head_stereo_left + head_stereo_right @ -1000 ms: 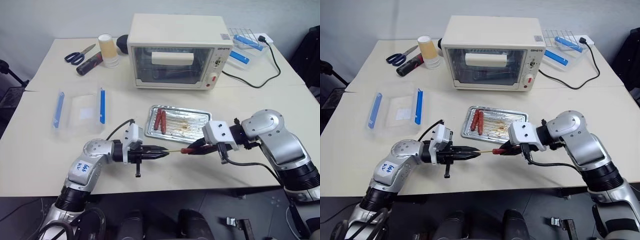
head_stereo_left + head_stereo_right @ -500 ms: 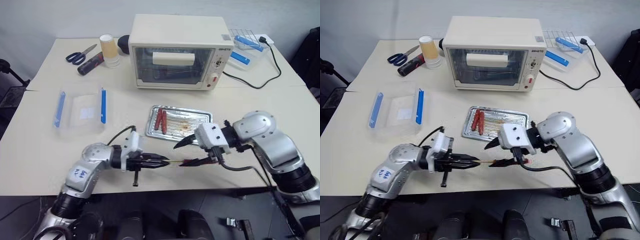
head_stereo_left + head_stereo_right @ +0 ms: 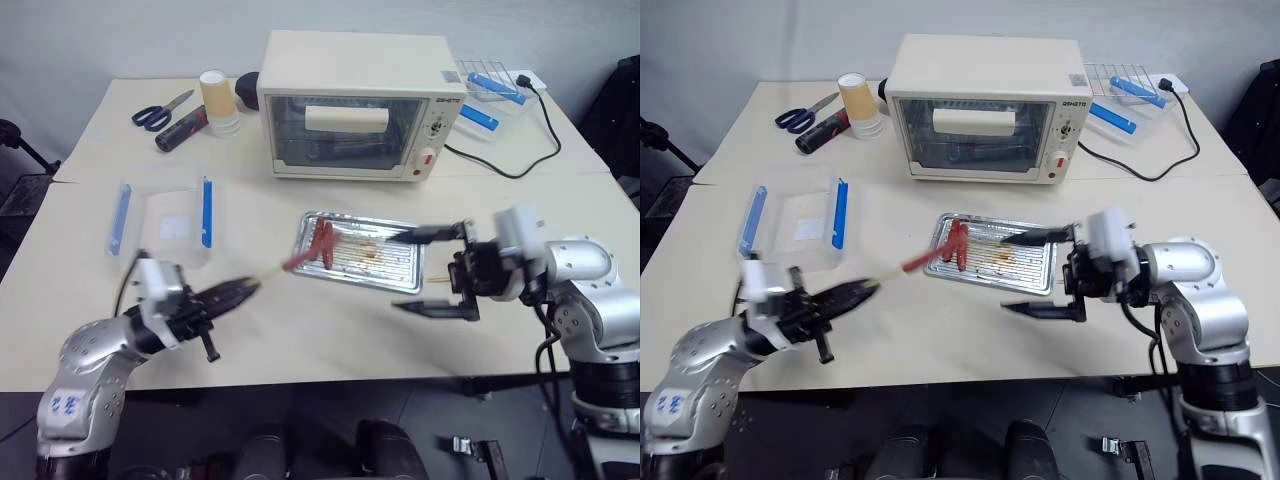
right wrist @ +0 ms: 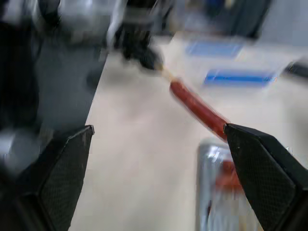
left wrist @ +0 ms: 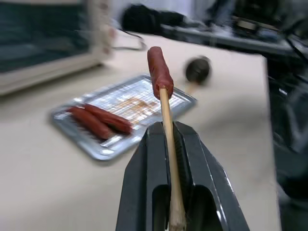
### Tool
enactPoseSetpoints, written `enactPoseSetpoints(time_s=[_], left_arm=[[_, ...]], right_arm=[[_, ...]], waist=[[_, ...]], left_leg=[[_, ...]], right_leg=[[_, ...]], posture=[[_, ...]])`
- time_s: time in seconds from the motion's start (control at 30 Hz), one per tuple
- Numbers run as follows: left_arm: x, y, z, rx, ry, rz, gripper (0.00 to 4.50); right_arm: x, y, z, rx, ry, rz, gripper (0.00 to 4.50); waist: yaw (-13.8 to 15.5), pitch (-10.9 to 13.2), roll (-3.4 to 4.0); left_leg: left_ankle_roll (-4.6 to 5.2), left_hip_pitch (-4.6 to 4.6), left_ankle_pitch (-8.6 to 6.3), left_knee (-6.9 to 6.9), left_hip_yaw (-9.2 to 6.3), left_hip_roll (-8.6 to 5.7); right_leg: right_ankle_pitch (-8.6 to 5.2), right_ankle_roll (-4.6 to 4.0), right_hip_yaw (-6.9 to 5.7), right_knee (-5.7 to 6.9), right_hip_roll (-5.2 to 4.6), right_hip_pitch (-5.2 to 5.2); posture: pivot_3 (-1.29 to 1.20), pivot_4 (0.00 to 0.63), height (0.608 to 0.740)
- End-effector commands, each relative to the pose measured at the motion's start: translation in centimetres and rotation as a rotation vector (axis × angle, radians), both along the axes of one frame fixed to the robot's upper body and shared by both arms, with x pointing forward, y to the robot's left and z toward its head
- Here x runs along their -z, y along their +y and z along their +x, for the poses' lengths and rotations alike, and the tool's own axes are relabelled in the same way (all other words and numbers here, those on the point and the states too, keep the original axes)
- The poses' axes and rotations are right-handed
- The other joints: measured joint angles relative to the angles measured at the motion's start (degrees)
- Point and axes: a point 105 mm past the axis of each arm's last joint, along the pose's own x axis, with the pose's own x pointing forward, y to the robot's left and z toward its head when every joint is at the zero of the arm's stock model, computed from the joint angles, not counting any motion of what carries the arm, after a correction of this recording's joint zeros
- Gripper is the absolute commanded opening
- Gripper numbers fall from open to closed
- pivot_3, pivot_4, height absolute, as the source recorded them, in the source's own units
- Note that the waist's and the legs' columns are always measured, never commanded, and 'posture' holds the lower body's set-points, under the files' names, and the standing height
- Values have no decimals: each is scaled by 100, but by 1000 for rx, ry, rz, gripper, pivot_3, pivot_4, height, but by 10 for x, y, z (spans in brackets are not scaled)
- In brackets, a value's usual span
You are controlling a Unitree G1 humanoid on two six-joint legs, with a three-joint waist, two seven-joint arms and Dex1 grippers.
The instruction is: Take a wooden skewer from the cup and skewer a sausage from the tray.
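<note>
My left gripper (image 3: 238, 289) is shut on the wooden skewer (image 3: 268, 272), which points up and to the right. A reddish-brown sausage (image 3: 299, 260) sits impaled on its tip, hanging just above the tray's near-left corner. In the left wrist view the skewer (image 5: 169, 144) runs between the fingers to the sausage (image 5: 159, 72). The shiny tray (image 3: 400, 272) holds two more sausages (image 3: 322, 240) at its left end. My right gripper (image 3: 392, 272) stands wide open at the tray's right side, with nothing between its fingers (image 4: 260, 168). I cannot make out the cup.
A cream toaster oven (image 3: 355, 100) stands behind the tray. A clear box with blue clips (image 3: 165, 215) lies to the left. Stacked paper cups (image 3: 213, 95), a dark round object beside them, scissors (image 3: 155, 108) and a black and red cylinder lie at the back left. A second clear box (image 3: 490, 95) sits at the back right.
My right gripper opened, let go of the sausage and moved up. My left gripper swung left, carrying the skewer with the sausage on it.
</note>
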Motion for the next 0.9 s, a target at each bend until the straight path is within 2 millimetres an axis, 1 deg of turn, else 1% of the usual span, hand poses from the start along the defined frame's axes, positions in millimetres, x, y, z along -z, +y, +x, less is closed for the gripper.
enactPoseSetpoints(time_s=[0.03,0.1,0.17,0.23,0.27,0.3,0.33,0.37,0.43,0.47,0.6,0.67,0.8,0.9], left_arm=[[-35,40,7,-370,-133,-170,0],[-42,58,11,-533,-150,-237,0],[-45,72,15,-663,-146,-327,0],[-42,82,22,-768,-106,-397,0],[-40,82,26,-789,-84,-411,0],[-36,78,33,-801,-59,-389,0],[-27,73,43,-813,-9,-343,0],[-21,73,50,-847,16,-288,0],[-16,79,59,-912,54,-290,0],[-17,81,61,-922,54,-317,0],[-9,78,69,-921,102,-247,0],[-9,79,70,-911,106,-263,0],[-11,81,72,-911,91,-197,1092],[-21,88,69,-901,55,-235,1981]], right_arm=[[-22,-10,-5,57,-79,145,4487],[-20,-11,-8,69,-143,133,4487],[-19,-12,-9,87,-159,146,4487],[-13,-11,-12,78,-166,122,4487],[-10,-10,-14,69,-188,104,4487],[-5,-10,-16,62,-191,84,4487],[-4,-9,-16,65,-205,79,4487],[-3,-9,-15,70,-206,83,4487],[-3,-8,-14,76,-213,88,4487],[-3,-7,-14,76,-213,88,4487],[-5,-3,-12,80,-224,86,4487],[-7,0,-12,80,-225,86,4487],[-10,6,-10,82,-227,89,4500],[-9,8,-12,83,-221,84,4500]], waist=[[12,0,0],[35,-1,-1],[59,-1,-1],[86,-2,-2],[107,-2,-4],[111,-3,-5],[122,-3,-5],[125,-3,-5],[128,-3,-5],[123,-4,-6],[89,-5,-9],[89,-5,-9],[103,-5,-9],[120,-5,-9]], left_leg=[[0,6,0,2,-6,1],[2,10,0,2,-8,-10],[1,10,0,1,-7,-12],[2,10,0,1,-5,-13],[2,10,0,1,-4,-14],[2,10,0,1,-4,-14],[2,10,0,1,0,-14],[2,10,0,2,5,-16],[2,10,1,2,11,-17],[3,10,2,3,11,-17],[2,9,2,-5,9,-12],[0,9,2,-6,9,-10],[-2,9,4,-4,9,-10],[-2,9,4,-4,10,-11]], right_leg=[[0,0,-4,-2,-2,10],[0,1,-7,-1,-4,17],[0,1,-7,-2,-3,17],[1,1,-8,-3,-2,17],[1,2,-8,-2,-3,17],[1,2,-8,-3,-2,17],[1,2,-8,-3,-1,17],[1,2,-9,-3,-2,17],[1,2,-10,-3,0,17],[1,2,-10,-2,0,17],[1,2,-10,-6,4,13],[1,2,-11,-7,7,12],[1,2,-10,-6,6,12],[1,2,-10,-7,5,12]], posture=[[0,150,740],[0,150,740],[0,150,740],[0,150,740],[0,150,740],[0,150,740],[0,150,740],[0,150,740],[0,150,740],[0,150,740],[0,150,740],[0,150,740],[0,150,740],[0,150,740]])
